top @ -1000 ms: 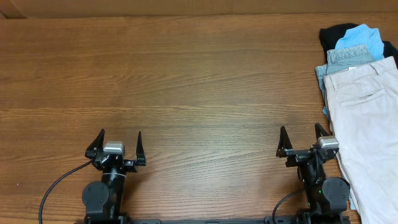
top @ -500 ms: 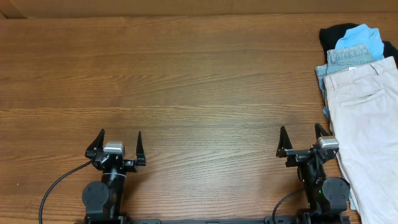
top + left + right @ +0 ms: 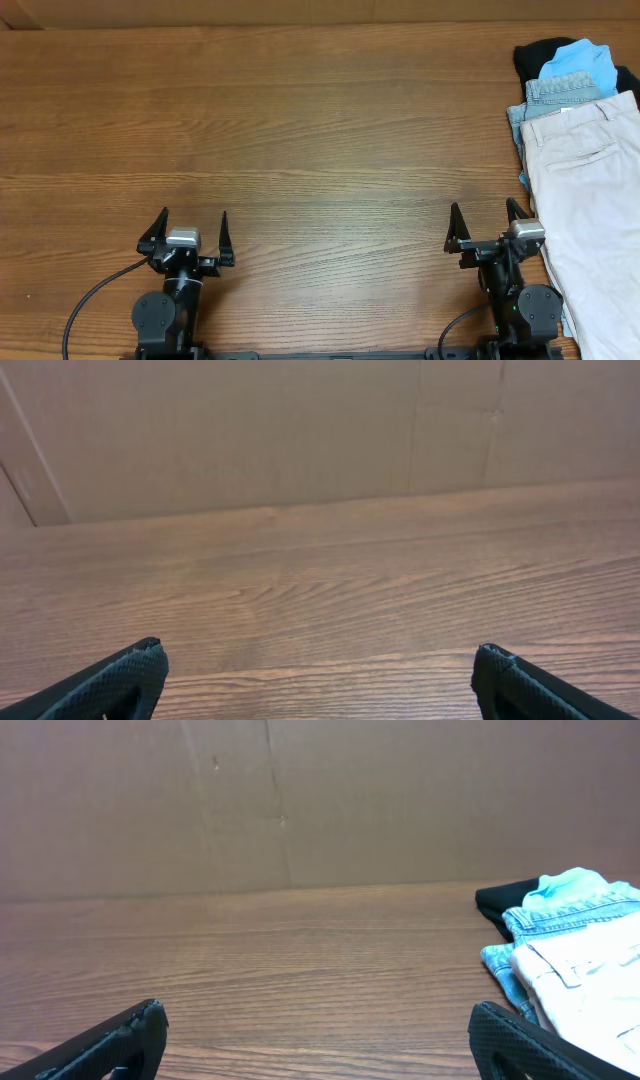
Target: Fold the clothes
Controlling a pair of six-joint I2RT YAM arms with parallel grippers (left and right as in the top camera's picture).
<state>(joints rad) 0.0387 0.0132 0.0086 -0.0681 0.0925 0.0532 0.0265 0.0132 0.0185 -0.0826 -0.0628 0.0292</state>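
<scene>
left tool (image 3: 190, 227): jaws spread wide, holding nothing | right tool (image 3: 482, 217): jaws spread wide, holding nothing

Left arm (image 3: 165, 310) & right arm (image 3: 522, 305) blk w/ silver wrist blocks (image 3: 183, 238), textured gripper fingers (image 3: 110, 685), cable (image 3: 95, 297) on left.

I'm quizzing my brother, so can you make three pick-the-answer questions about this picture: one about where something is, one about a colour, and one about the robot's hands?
1. Where is the pile of clothes on the table? A) far right B) middle C) far left
2. What colour are the top shorts? A) black B) pale beige C) red
3. How are the left gripper and right gripper? A) both shut B) one holds shorts C) both open, empty

Answers: 1 A, it lies at the right edge. 2 B, the uppermost garment is beige. 3 C, both stand wide with nothing between.
</scene>
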